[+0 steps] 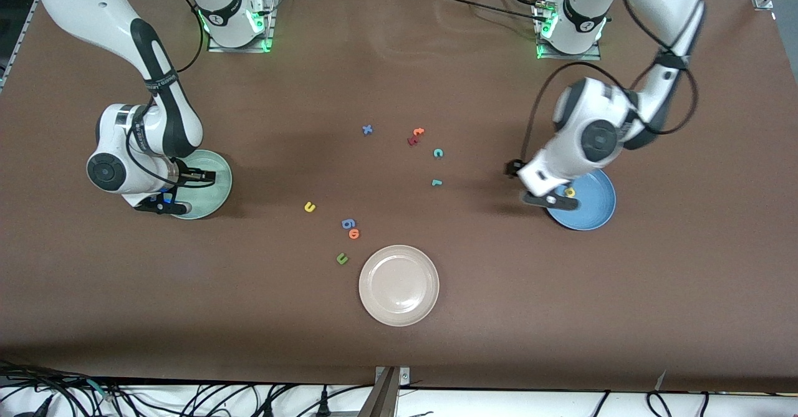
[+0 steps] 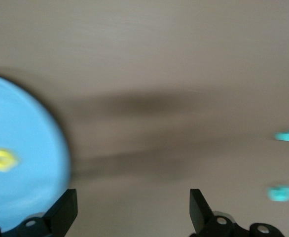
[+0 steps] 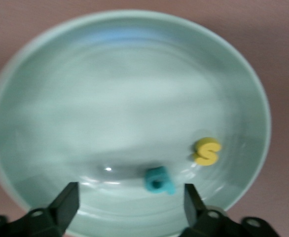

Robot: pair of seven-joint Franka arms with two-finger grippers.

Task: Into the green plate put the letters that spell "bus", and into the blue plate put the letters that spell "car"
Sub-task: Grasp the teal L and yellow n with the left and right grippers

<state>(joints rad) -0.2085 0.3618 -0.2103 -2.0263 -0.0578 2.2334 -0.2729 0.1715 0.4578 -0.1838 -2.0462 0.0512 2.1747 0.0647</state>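
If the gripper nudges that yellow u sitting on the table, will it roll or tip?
Probably neither. The yellow u lies flat on the brown table, so it has no edge to roll on. It is tiny beside the off-white plate, so likely very light: a nudge may slide or spin it rather than tip it.

Left gripper (image 1: 552, 200) over blue plate (image 1: 592, 212) rim, yellow "a" (image 1: 569, 191) inside. Right gripper (image 1: 193, 189) over green plate (image 1: 215, 196). Off-white plate (image 1: 399, 285) near front edge; yellow "u" (image 1: 309, 207), teal "c" (image 1: 438, 153), teal "r" (image 1: 437, 182) mid-table.
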